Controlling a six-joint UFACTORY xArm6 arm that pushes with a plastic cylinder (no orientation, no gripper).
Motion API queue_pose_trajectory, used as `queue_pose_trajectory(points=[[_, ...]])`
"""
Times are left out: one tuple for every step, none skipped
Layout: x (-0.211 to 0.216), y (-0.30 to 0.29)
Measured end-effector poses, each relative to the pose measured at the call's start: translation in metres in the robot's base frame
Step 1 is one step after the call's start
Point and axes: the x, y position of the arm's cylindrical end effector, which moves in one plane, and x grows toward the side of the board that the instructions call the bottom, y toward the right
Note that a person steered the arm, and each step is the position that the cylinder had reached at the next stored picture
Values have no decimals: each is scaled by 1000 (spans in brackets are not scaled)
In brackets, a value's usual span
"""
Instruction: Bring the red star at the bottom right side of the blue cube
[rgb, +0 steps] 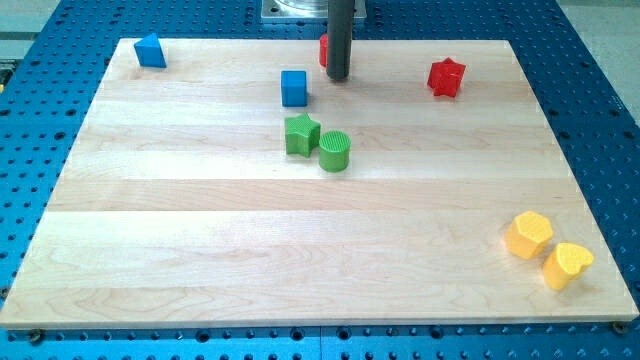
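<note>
The red star (446, 77) lies near the view's top right of the wooden board (200, 250). The blue cube (293, 88) sits at top centre, well to the left of the star. My tip (338, 77) is the lower end of the dark rod, between them, just right of and slightly above the blue cube. It is about a hundred pixels left of the red star and touches neither. A red block (324, 50) is mostly hidden behind the rod.
A green star (301, 135) and a green cylinder (335, 152) sit together below the blue cube. A blue block (150, 51) lies at top left. A yellow hexagon (528, 235) and a yellow heart (566, 265) sit at bottom right.
</note>
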Motion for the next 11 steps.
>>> queue_pose_trajectory(points=[[0,0],[3,0],[51,-2],[44,7],[25,35],[16,87],[9,125],[-21,125],[-35,138],[-35,172],[-29,205]])
